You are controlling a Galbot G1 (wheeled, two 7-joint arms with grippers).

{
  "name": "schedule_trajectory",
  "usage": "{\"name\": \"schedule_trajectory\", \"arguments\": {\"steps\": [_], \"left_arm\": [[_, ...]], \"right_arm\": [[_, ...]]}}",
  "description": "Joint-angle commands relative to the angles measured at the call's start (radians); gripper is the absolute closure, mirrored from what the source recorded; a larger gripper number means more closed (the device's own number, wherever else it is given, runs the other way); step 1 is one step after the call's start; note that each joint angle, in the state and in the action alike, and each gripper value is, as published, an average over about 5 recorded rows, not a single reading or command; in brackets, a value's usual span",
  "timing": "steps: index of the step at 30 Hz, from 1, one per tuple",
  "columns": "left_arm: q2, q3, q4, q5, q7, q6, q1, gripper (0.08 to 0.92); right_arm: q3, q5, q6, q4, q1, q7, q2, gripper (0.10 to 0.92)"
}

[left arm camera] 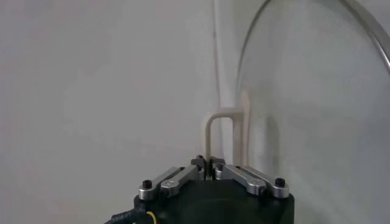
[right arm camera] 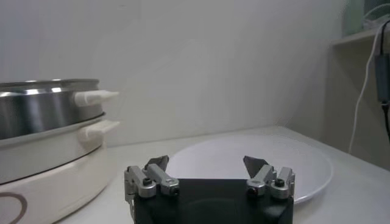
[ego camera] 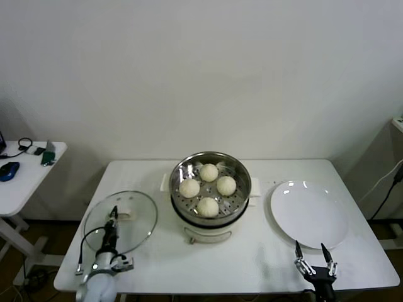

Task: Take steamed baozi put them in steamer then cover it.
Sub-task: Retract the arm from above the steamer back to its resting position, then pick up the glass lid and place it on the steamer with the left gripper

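Steel gleams at the middle of the white bench (ego camera: 264,251), where the steamer (ego camera: 210,192) stands with its round pot on a cream-white electric base. All four steamed baozi (ego camera: 208,188) sit on the perforated tray inside it, arranged in a diamond and close to one another, and the pot is uncovered. Its glass lid (ego camera: 121,221) lies flat on the bench to the robot's left of the steamer, apart from it, with a pale loop handle (left arm camera: 220,131) at its centre. The left end effector (ego camera: 114,216) reaches over the near part of the lid, its fingers brought together; in the left wrist view the tips meet at the foot of the loop handle, though whether they actually pinch it cannot be told. To the robot's right of the steamer a flat white plate (ego camera: 310,214) rests on the bench, just beside the steamer's side handle (right arm camera: 95,96). The right end effector (ego camera: 316,260) hovers low at the near edge of the bench, just in front of the plate, its fingers spread apart and holding nothing. At the far left a separate small side table (ego camera: 25,176) carries a blue mouse (ego camera: 9,170) and some other small items.
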Motion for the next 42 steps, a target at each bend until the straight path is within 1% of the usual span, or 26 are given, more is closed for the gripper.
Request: {"name": "schedule_trajectory", "arguments": {"steps": [1, 4, 6, 8, 10, 12, 14, 17, 20, 23, 27, 29, 33, 36, 38, 42], "left_arm": [[0.006, -0.005, -0.098, -0.052, -0.027, 0.004, 0.005, 0.860], [0.027, -0.007, -0.199, -0.078, -0.012, 0.010, 0.023, 0.861], [0.056, -0.003, -0.274, -0.112, 0.015, 0.027, 0.038, 0.861], [0.103, 0.005, -0.350, -0.158, 0.058, 0.052, 0.051, 0.861], [0.160, 0.014, -0.430, -0.214, 0.124, 0.092, 0.061, 0.861], [0.220, 0.021, -0.510, -0.277, 0.209, 0.147, 0.066, 0.861], [0.274, 0.031, -0.587, -0.341, 0.285, 0.229, 0.065, 0.861], [0.344, 0.063, -0.686, -0.417, 0.371, 0.367, 0.041, 0.861], [0.386, 0.132, -0.754, -0.456, 0.427, 0.484, -0.010, 0.861], [0.394, 0.237, -0.782, -0.438, 0.457, 0.552, -0.080, 0.861], [0.363, 0.408, -0.785, -0.336, 0.510, 0.607, -0.174, 0.861], [0.331, 0.489, -0.781, -0.272, 0.545, 0.627, -0.213, 0.861], [0.244, 0.593, -0.761, -0.149, 0.612, 0.651, -0.252, 0.861], [0.150, 0.640, -0.729, -0.047, 0.646, 0.644, -0.257, 0.861], [0.075, 0.662, -0.700, 0.024, 0.659, 0.631, -0.255, 0.861], [-0.070, 0.689, -0.633, 0.152, 0.668, 0.600, -0.253, 0.861]], "right_arm": [[0.002, -0.011, 0.001, 0.003, 0.003, 0.007, 0.002, 0.203], [0.001, -0.020, -0.003, 0.010, 0.003, 0.009, 0.003, 0.203], [-0.001, -0.026, -0.006, 0.016, 0.002, 0.010, 0.003, 0.203], [-0.002, -0.035, -0.008, 0.019, 0.003, 0.014, 0.004, 0.203], [-0.002, -0.049, -0.013, 0.020, 0.004, 0.022, 0.004, 0.203], [-0.002, -0.065, -0.019, 0.019, 0.006, 0.033, 0.003, 0.203], [-0.002, -0.081, -0.026, 0.019, 0.008, 0.045, 0.003, 0.203], [-0.005, -0.093, -0.039, 0.029, 0.010, 0.062, 0.001, 0.203], [-0.011, -0.106, -0.056, 0.045, 0.011, 0.074, -0.001, 0.203], [-0.018, -0.129, -0.074, 0.062, 0.015, 0.084, -0.003, 0.203], [-0.031, -0.150, -0.091, 0.070, 0.028, 0.095, -0.003, 0.203], [-0.038, -0.155, -0.094, 0.065, 0.038, 0.099, -0.002, 0.203], [-0.048, -0.155, -0.091, 0.045, 0.058, 0.102, -0.002, 0.203], [-0.054, -0.153, -0.085, 0.018, 0.075, 0.102, -0.005, 0.203], [-0.058, -0.150, -0.081, 0.003, 0.083, 0.102, -0.009, 0.203], [-0.059, -0.139, -0.073, -0.011, 0.089, 0.102, -0.016, 0.203]]}}
